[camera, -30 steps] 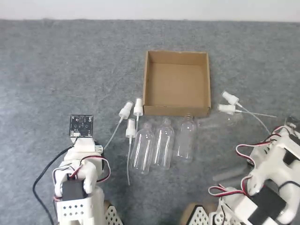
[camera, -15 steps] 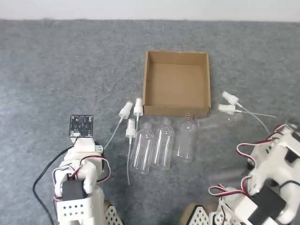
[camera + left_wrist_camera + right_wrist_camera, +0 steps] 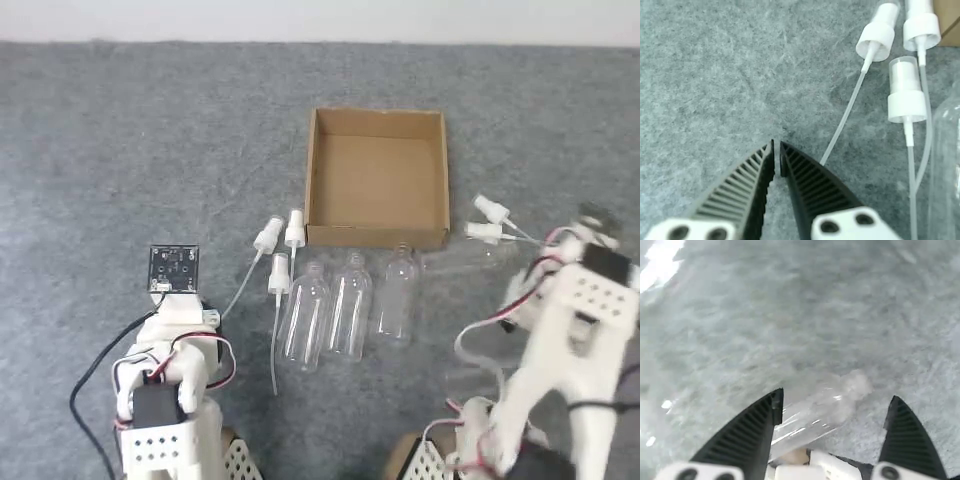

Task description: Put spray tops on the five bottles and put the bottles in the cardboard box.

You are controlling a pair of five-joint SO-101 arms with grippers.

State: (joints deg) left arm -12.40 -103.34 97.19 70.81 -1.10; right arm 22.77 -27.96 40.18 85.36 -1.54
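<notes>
We see a grey carpet [image 3: 150, 130] as the working surface, and a white wall [image 3: 300, 20] behind it. The cardboard box [image 3: 376, 236] stands open near the middle. Three clear bottles [image 3: 350, 305] lie just in front of it, with three spray tops [image 3: 279, 273] on one side and two other tops [image 3: 490, 210] on the opposite side. The left wrist view shows the left gripper [image 3: 776, 146] pressed together on nothing, over the carpet. The right wrist view shows the right gripper [image 3: 836, 396] spread wide, with another bottle [image 3: 812, 420] lying between its jaws.
</notes>
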